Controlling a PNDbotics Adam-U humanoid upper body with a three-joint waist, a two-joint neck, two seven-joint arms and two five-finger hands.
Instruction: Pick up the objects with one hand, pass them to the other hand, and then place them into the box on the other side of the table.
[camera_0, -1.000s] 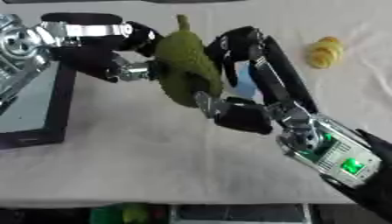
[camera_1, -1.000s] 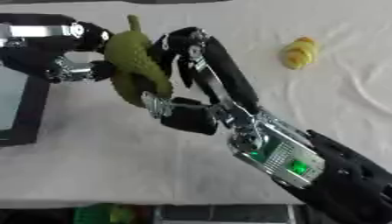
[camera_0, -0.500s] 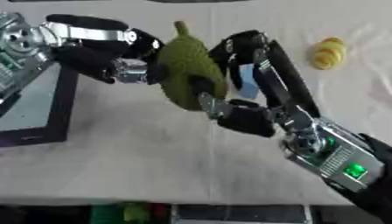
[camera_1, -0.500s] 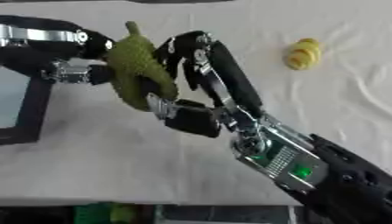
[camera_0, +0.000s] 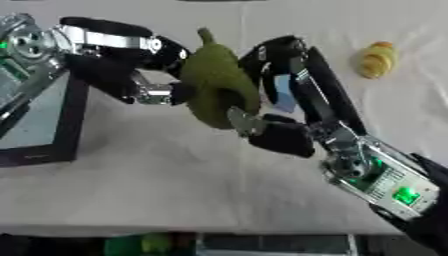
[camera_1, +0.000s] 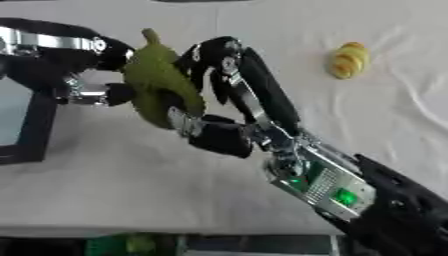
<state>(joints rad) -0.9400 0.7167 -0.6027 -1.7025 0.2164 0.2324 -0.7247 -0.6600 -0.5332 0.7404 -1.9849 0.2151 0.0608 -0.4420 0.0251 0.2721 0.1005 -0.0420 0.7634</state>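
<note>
A bumpy green fruit (camera_0: 214, 80) with a short stem hangs upright above the table, held by my right hand alone. My right hand (camera_0: 282, 137) wraps it from the right, fingers (camera_0: 280, 55) curled over its back and the thumb under its lower end. My left hand (camera_0: 114, 70) reaches in from the left; one finger (camera_0: 168, 49) is at the fruit's upper side and another at its lower left side, but it is open and doesn't hold the fruit. The black box (camera_0: 72, 117) stands at the left edge, partly hidden by my left arm.
A small yellow ridged object (camera_0: 378, 59) lies on the white cloth (camera_0: 131, 190) at the far right. My right forearm (camera_0: 376, 175) crosses the lower right of the view. Green things show below the table's front edge.
My left hand's fingers still reach to the green fruit from the left. The fruit and my right hand have stayed almost in place.
</note>
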